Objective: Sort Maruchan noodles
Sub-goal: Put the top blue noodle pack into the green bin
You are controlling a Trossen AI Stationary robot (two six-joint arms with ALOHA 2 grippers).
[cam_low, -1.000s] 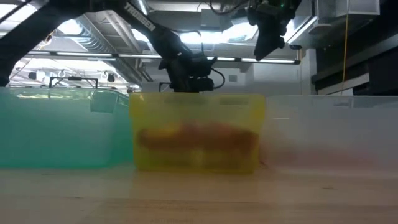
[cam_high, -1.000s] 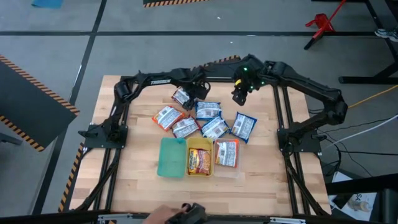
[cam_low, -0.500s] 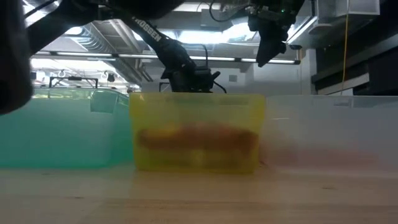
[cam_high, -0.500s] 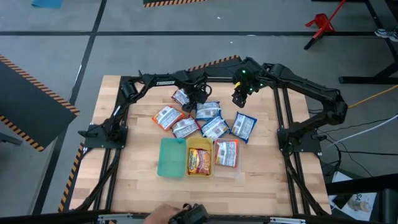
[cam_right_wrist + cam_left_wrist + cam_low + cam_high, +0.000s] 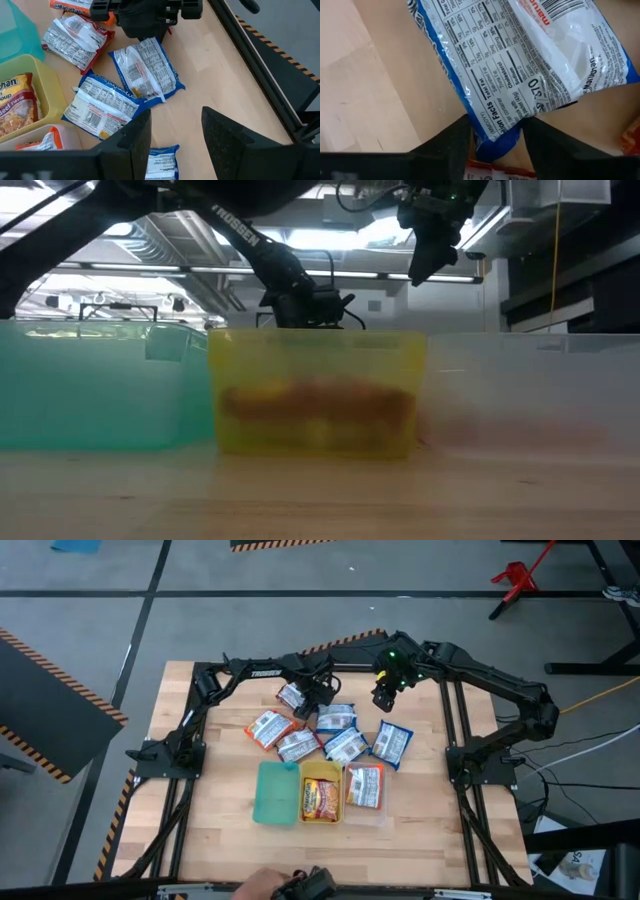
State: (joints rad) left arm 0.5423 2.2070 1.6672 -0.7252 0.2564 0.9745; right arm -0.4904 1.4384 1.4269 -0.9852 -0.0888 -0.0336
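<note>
Several Maruchan packets lie flat in a loose cluster on the wooden table (image 5: 220,840). My left gripper (image 5: 322,698) is low at the left end of a blue-and-white packet (image 5: 335,717). In the left wrist view its open fingers stand on either side of that packet's corner (image 5: 496,131). An orange-and-white packet (image 5: 291,695) lies just left of it. My right gripper (image 5: 383,698) hovers open, high above the table (image 5: 422,268), right of the cluster. One packet lies in the yellow tray (image 5: 320,798) and another in the clear tray (image 5: 364,786). My left gripper has its two fingers (image 5: 451,145) either side of the blue-and-white packet's corner (image 5: 492,140), coming down at a slant from the far side. The packet lies flat on the table. Whether the fingers touch it, I cannot tell.
The green tray (image 5: 276,792) sits left of the yellow one, near the table's front middle. Two more blue packets (image 5: 345,745) (image 5: 391,743) and orange ones (image 5: 270,728) crowd the centre. A person's hand (image 5: 262,885) shows at the near edge. Bare wood lies left and right.
My left gripper has moved down a little at the left end of the blue-and-white packet. The packets have stayed where they were.
</note>
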